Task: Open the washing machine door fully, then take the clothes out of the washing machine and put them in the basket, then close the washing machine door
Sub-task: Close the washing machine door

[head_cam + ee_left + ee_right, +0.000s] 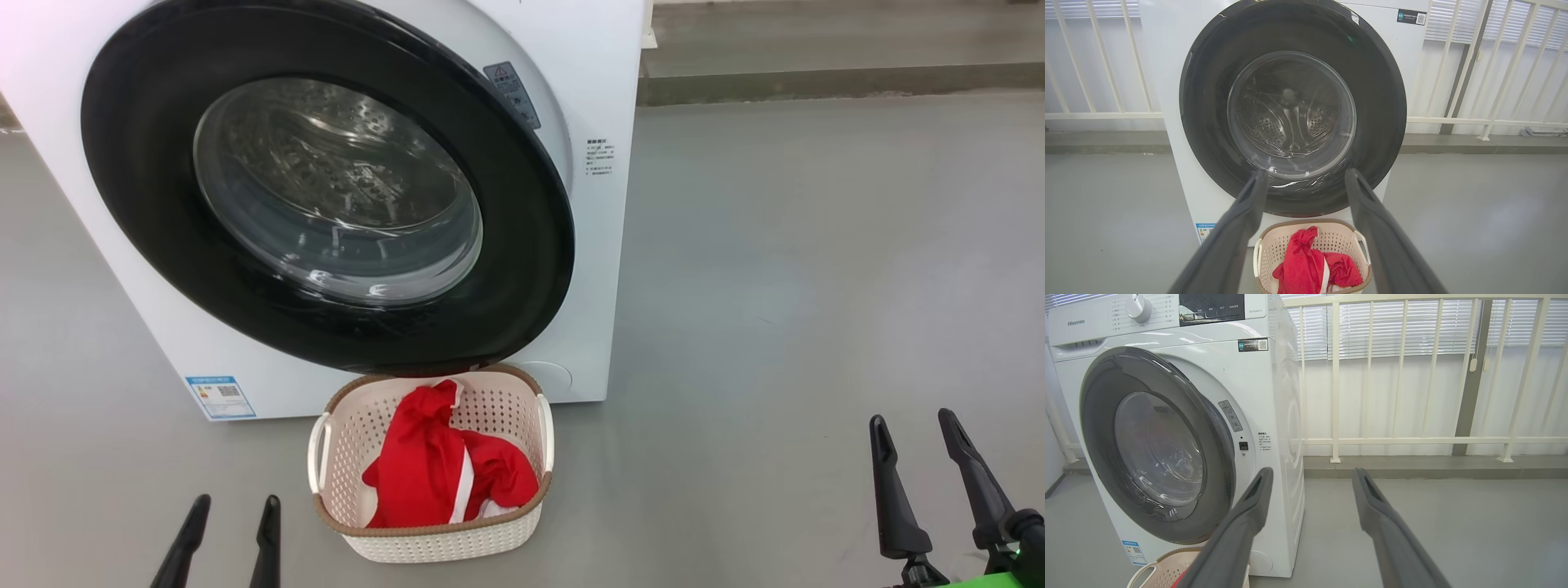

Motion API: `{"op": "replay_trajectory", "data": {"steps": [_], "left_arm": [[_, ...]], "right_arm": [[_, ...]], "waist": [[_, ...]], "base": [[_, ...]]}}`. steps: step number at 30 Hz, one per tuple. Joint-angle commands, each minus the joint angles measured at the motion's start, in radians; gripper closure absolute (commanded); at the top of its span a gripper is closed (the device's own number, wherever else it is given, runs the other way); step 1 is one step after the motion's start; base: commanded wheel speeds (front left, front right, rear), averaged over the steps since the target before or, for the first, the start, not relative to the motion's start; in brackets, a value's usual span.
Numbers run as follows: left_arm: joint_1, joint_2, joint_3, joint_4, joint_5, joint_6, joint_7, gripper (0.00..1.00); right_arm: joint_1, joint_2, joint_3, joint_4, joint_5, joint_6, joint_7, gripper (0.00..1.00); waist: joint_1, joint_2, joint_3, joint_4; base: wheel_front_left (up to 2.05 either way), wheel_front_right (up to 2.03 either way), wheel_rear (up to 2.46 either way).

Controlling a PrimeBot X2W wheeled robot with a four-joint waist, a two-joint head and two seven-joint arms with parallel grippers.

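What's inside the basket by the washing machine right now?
Bunched red clothes with a white stripe lie in the basket; they hide most of its floor, so anything underneath cannot be seen.

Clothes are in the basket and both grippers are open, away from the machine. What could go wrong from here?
1. The washing machine door looks slightly ajar in the right wrist view, with the latch slot uncovered beside its edge. Stopping now may leave it unlatched.
2. The basket sits right below the door's lower rim. A closing push by the left gripper or right gripper could bump it and tip the clothes.
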Motion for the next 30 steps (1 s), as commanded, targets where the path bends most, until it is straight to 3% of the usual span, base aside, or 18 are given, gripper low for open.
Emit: {"op": "replay_trajectory", "data": {"steps": [1, 13, 14, 15, 16, 17, 30], "left_arm": [[-0.028, 0.009, 0.039, -0.014, 0.013, -0.006, -0.012, 0.0], [-0.039, 0.02, -0.002, 0.009, 0.034, -0.04, 0.0, 0.0], [-0.041, 0.023, -0.008, 0.008, 0.034, -0.044, 0.004, 0.0], [-0.042, 0.023, -0.011, 0.006, 0.034, -0.046, 0.006, 0.0], [-0.043, 0.021, -0.014, 0.003, 0.031, -0.048, 0.006, 0.0], [-0.044, 0.02, -0.016, 0.0, 0.03, -0.05, 0.007, 0.0], [-0.081, 0.002, -0.03, -0.053, 0.004, -0.05, 0.016, 0.0]], "right_arm": [[-0.012, -0.016, 0.025, -0.023, 0.006, 0.005, -0.006, 0.0], [-0.033, -0.016, 0.051, 0.018, 0.024, 0.005, -0.006, 0.0], [-0.038, -0.016, 0.056, 0.022, 0.024, 0.005, -0.006, 0.1], [-0.043, -0.016, 0.062, 0.027, 0.024, 0.005, -0.006, 0.52], [-0.05, -0.016, 0.066, 0.032, 0.023, 0.005, -0.006, 0.84], [-0.057, -0.016, 0.073, 0.038, 0.02, 0.005, -0.006, 1.0], [-0.258, -0.016, 0.193, 0.187, 0.011, 0.005, 0.08, 1.0]], "waist": [[0.0, 0.0, -0.001, 0.002], [0.0, 0.0, 0.003, 0.014], [0.0, 0.0, 0.005, 0.016], [0.0, 0.0, 0.007, 0.017], [0.0, 0.0, 0.008, 0.018], [0.0, 0.0, 0.01, 0.02], [0.0, 0.0, 0.065, 0.065]], "base": [[0.0, 0.0, 0.0], [0.0, 0.0, 0.0], [0.0, 0.0, 0.0], [0.0, 0.0, 0.0], [0.0, 0.0, 0.0], [0.0, 0.0, 0.0], [0.0, 0.0, 0.0]]}}
